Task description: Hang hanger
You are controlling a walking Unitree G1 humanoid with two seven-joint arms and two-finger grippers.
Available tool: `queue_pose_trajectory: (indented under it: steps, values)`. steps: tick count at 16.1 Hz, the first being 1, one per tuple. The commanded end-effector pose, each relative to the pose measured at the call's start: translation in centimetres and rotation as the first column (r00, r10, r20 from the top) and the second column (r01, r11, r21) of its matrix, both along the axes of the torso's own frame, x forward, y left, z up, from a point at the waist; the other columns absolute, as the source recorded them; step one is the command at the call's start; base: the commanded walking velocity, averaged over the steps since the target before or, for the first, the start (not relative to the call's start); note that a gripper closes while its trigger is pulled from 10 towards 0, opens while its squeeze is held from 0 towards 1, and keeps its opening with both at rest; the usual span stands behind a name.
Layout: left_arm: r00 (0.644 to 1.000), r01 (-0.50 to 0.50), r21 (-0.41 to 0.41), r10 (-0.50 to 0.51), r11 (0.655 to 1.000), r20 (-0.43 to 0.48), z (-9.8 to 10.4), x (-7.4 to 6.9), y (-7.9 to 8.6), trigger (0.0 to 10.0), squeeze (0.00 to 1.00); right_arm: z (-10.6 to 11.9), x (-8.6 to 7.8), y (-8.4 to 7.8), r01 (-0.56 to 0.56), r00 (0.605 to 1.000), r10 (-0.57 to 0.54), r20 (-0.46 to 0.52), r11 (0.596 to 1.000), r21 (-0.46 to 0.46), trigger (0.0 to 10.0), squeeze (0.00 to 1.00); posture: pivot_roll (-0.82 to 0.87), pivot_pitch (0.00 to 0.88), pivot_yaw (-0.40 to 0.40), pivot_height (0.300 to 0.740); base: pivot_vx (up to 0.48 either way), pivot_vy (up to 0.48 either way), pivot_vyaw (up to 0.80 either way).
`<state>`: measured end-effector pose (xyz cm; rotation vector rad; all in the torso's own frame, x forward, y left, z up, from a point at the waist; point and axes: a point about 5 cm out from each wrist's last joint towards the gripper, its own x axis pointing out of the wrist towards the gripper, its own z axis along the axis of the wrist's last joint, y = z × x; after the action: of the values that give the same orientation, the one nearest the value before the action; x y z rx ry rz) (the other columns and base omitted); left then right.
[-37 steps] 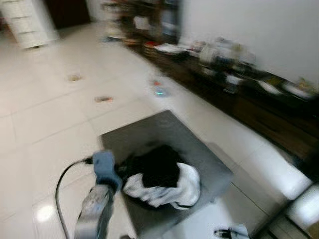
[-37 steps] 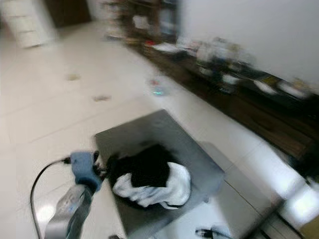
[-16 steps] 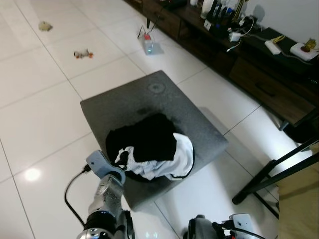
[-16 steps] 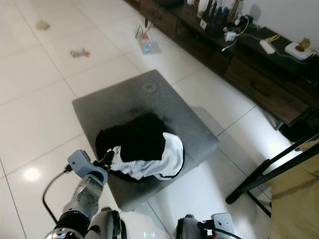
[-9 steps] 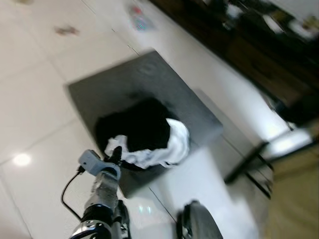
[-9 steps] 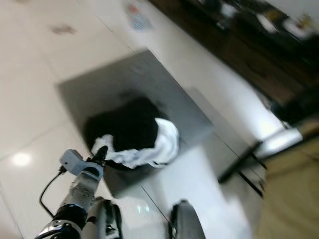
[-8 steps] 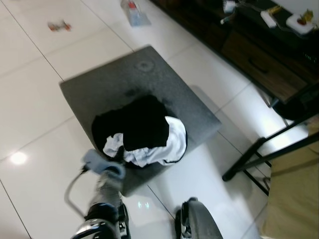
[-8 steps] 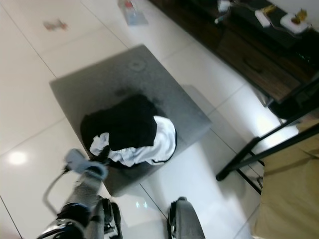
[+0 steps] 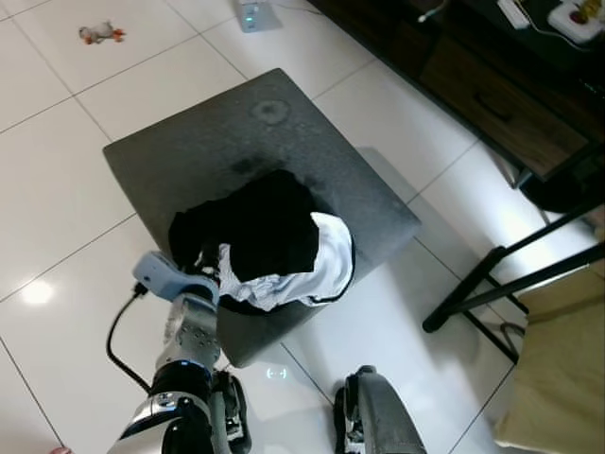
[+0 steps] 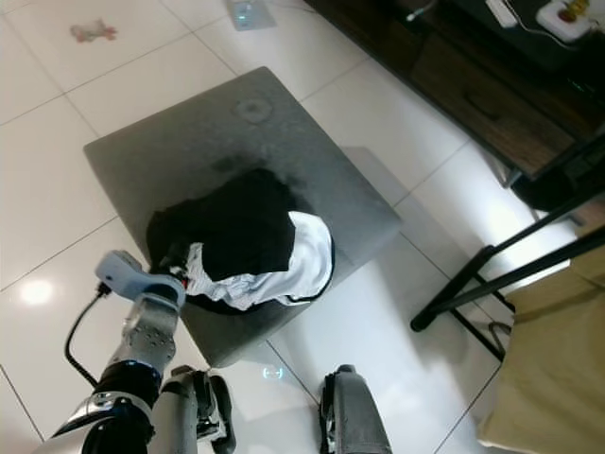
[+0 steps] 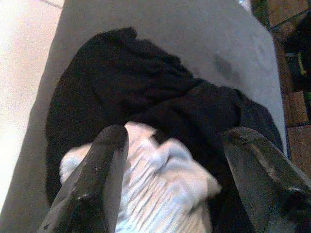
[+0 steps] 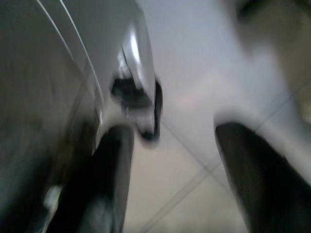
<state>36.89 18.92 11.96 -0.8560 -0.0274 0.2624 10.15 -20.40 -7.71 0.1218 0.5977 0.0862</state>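
A heap of black and white clothes (image 9: 265, 241) lies on a grey ottoman (image 9: 284, 132). My left arm reaches up to the heap's near left edge, where my left gripper (image 9: 204, 262) meets the cloth. In the left wrist view the left gripper (image 11: 176, 137) is open, its two black fingers (image 11: 102, 179) straddling a crumpled white garment (image 11: 160, 189) that rests on a black garment (image 11: 136, 87). The right gripper (image 12: 175, 131) hangs low beside my silver leg (image 12: 73, 73), open over the floor tiles and blurred.
A black metal rack leg (image 9: 501, 274) crosses the floor to the right, with beige fabric (image 9: 562, 378) hanging by it. A dark wooden cabinet (image 9: 492, 85) runs along the far right. A small toy (image 9: 99, 33) lies on the white tiles. My feet (image 9: 373, 416) stand just before the ottoman.
The camera has swung downward, so the ottoman sits higher and more centred. My left gripper has edged a little further into the near left side of the heap.
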Motion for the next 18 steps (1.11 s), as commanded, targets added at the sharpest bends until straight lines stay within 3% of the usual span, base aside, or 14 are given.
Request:
queue_pose_trajectory:
  steps: [1,6,8,9,10,11,12,13,14,16,17,18]
  values:
    - [0.999,0.001,0.02,-0.001,1.0,-0.04,-1.2,-0.6,-0.2,10.0,0.0,0.0,-1.1,0.0,0.005,1.0,-0.005,0.018,1.0,0.025,10.0,0.0,-0.2,0.518,-0.119,0.626,0.0,0.0,0.0]
    - [0.999,-0.005,0.035,0.007,0.999,-0.047,-1.5,-0.9,-0.1,10.0,0.0,0.7,-0.2,0.9,-0.071,0.99,0.058,0.13,0.993,0.092,10.0,0.0,-0.19,0.508,-0.109,0.626,0.0,0.0,0.0]
    - [0.999,0.003,0.035,-0.001,0.999,-0.05,-1.6,-1.0,-0.3,10.0,0.0,1.1,-0.1,0.6,-0.075,0.985,0.072,0.159,0.997,0.011,10.0,0.0,-0.19,0.509,-0.104,0.626,0.0,0.0,0.0]
    - [0.999,0.01,0.037,-0.008,0.999,-0.05,-1.5,-1.1,-0.5,10.0,0.0,1.3,-0.1,0.2,-0.082,0.983,0.095,0.16,0.993,-0.086,10.0,0.0,-0.18,0.511,-0.099,0.626,0.0,0.0,0.0]
    - [0.999,0.023,0.04,-0.021,0.999,-0.047,-1.5,-1.1,-0.8,10.0,0.0,1.6,-0.2,-0.9,-0.062,0.981,0.114,0.157,0.951,-0.302,10.0,0.0,-0.18,0.509,-0.099,0.626,0.0,0.0,0.0]
    - [0.999,0.026,0.041,-0.024,0.999,-0.046,-1.5,-1.2,-1.0,10.0,0.0,2.0,0.0,-1.3,-0.068,0.975,0.151,0.161,0.899,-0.434,10.0,0.0,-0.18,0.506,-0.099,0.626,0.0,0.0,0.0]
    - [0.998,0.032,0.045,-0.03,0.998,-0.046,-1.6,-1.3,-1.3,10.0,0.0,2.1,0.0,-1.8,-0.047,0.976,0.16,0.149,0.82,-0.571,10.0,0.0,-0.18,0.502,-0.098,0.626,0.0,0.0,0.0]
    - [0.998,0.035,0.047,-0.032,0.998,-0.046,-1.6,-1.4,-1.4,10.0,0.0,2.2,-0.3,-2.2,0.026,0.982,0.097,0.164,0.783,-0.621,10.0,0.0,-0.17,0.501,-0.097,0.626,0.0,0.0,0.0]
    - [0.998,0.037,0.05,-0.035,0.998,-0.045,-1.5,-1.5,-1.5,10.0,0.0,2.2,-0.4,-2.3,0.082,0.982,0.04,0.185,0.791,-0.606,10.0,0.0,-0.17,0.499,-0.095,0.626,0.0,0.0,0.0]
    - [0.998,0.041,0.053,-0.039,0.998,-0.043,-1.5,-1.6,-1.5,10.0,0.0,2.6,-0.3,-2.1,0.12,0.97,0.047,0.24,0.763,-0.636,10.0,0.0,-0.17,0.495,-0.093,0.626,0.0,0.0,0.0]
    - [0.998,0.042,0.054,-0.04,0.998,-0.044,-1.6,-1.8,-1.4,10.0,0.0,2.4,-0.2,-1.6,0.127,0.967,0.014,0.253,0.837,-0.532,10.0,0.0,-0.17,0.496,-0.092,0.626,0.0,0.0,0.0]
    - [0.998,0.041,0.057,-0.039,0.998,-0.042,-1.6,-1.9,-1.4,10.0,0.0,2.5,-0.1,-1.3,0.127,0.961,0.026,0.275,0.842,-0.524,10.0,0.0,-0.17,0.492,-0.093,0.626,0.0,0.0,0.0]
